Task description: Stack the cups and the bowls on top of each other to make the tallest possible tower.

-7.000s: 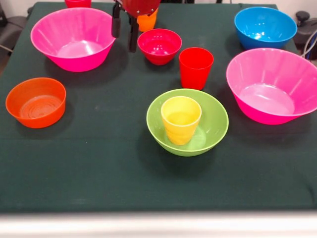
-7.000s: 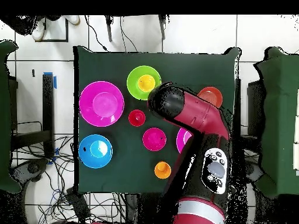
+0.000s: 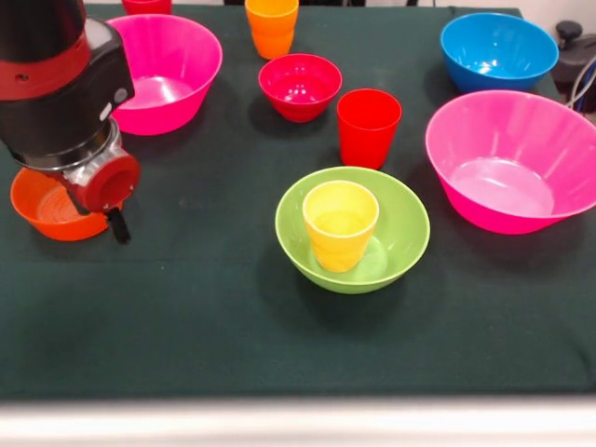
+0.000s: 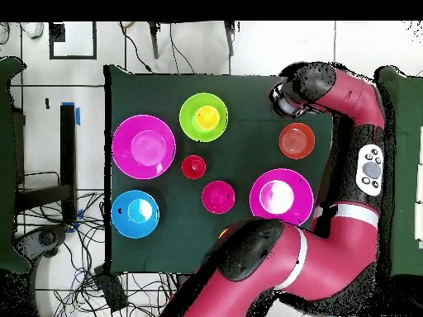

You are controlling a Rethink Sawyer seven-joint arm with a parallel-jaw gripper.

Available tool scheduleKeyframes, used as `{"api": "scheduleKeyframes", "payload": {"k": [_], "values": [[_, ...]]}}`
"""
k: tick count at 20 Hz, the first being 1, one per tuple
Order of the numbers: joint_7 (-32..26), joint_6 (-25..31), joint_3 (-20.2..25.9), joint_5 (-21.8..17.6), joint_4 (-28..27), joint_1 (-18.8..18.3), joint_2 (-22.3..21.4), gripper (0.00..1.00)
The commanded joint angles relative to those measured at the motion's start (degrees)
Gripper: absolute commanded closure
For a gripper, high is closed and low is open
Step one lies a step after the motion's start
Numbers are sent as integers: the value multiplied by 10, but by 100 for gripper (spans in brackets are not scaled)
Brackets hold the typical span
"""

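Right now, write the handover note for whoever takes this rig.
Gripper: low beside the small orange bowl, holding nothing visible; open or shut unclear.
Done: yellow cup stands upright in the lime-green bowl.
Left: everything else sits loose on the table: red cup, orange cup, crimson bowl, blue bowl, two pink bowls.

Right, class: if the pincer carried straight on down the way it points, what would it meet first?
Probably the table, just beside the orange bowl. The overhead view puts the pincer off the bowl's rim, though depth is unclear.
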Motion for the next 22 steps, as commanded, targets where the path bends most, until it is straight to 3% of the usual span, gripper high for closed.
{"api": "scheduleKeyframes", "payload": {"k": [1,9,17,22], "values": [[-59,19,-6,-22,70,17,-40,0],[-65,-68,-9,-21,173,3,-68,0],[-22,-152,-12,-15,290,-14,-94,0],[-16,-205,-15,-24,327,-22,-95,0]]}}
